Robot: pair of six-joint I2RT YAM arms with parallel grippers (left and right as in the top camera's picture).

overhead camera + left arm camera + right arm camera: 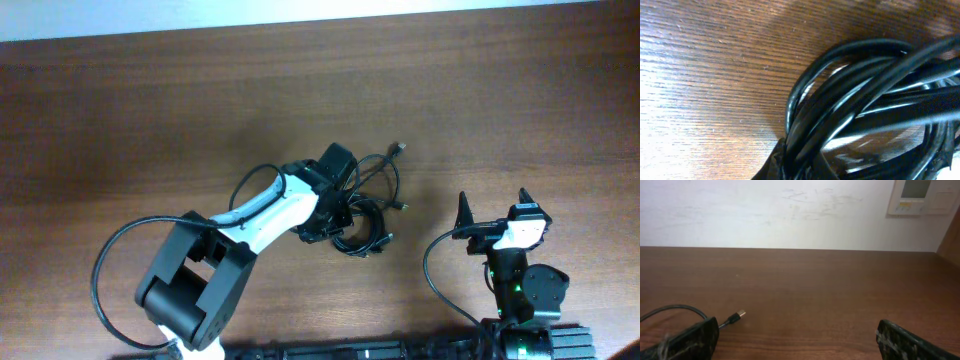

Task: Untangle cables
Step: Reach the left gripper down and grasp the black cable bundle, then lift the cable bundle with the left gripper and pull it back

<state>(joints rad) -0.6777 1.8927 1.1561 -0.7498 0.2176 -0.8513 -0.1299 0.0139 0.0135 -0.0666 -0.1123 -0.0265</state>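
The cables [368,222] are thin black cords lying in a tangled coil at the table's middle, with one loop running up to a small plug [400,149]. My left gripper [338,213] is down on the coil's left side. In the left wrist view the cables [865,85] fill the right part of the frame, and the left gripper [799,162] is shut on a bunch of strands. My right gripper [492,203] is open and empty, to the right of the coil and apart from it. In the right wrist view the right gripper [800,342] faces bare wood, with a cable end and plug [739,314] at its left.
The wooden table [120,120] stretches wide on all sides of the coil. The left arm's thick black wire [105,265] loops at the front left, and the right arm's wire [432,265] loops by its base. A white wall [790,210] stands beyond the far edge.
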